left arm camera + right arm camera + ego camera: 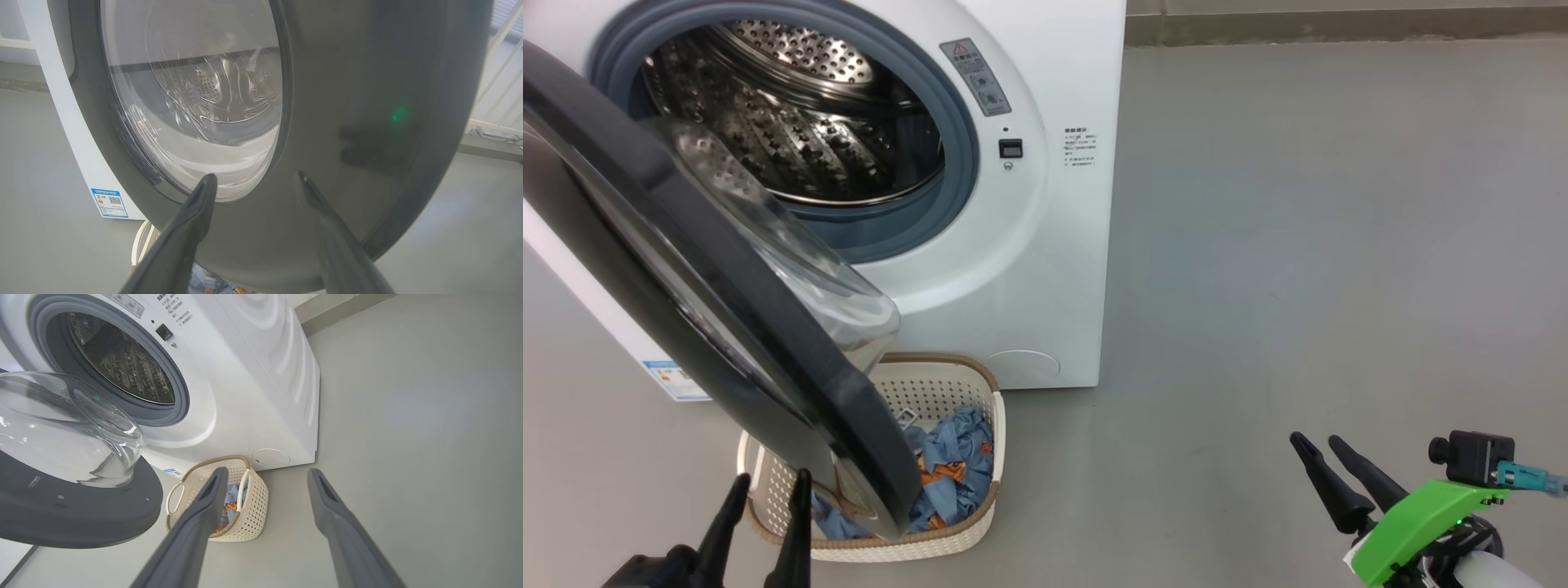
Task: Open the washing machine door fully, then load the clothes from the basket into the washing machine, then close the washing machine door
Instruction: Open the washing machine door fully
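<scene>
Clearly, the left gripper (772,478) had its jaws released and wide apart, and they grasped nothing. In the left wrist view this gripper (255,175) pointed at the outer face of the washing machine door (347,81), very near its black rim; whether the tips touched it I cannot tell. The right gripper (1313,438) was also released and empty, well apart from the machine over the grey floor (1298,245).

The door (727,327) stood partly open and hung over the basket (947,539), which sat on the floor just in front of the washing machine (1045,245). The clothes (956,457) lay inside the basket. The head view showed the steel drum (792,122) and the grey gasket (960,163). The right wrist view showed the inner side of the door (81,522) with its glass bowl, and a basket (253,506) handle.

A blue label (109,203) with a square code sat low on the machine, and a grey warning sticker (976,77) with a red triangle sat beside the opening. Their writing was too small to read.
</scene>
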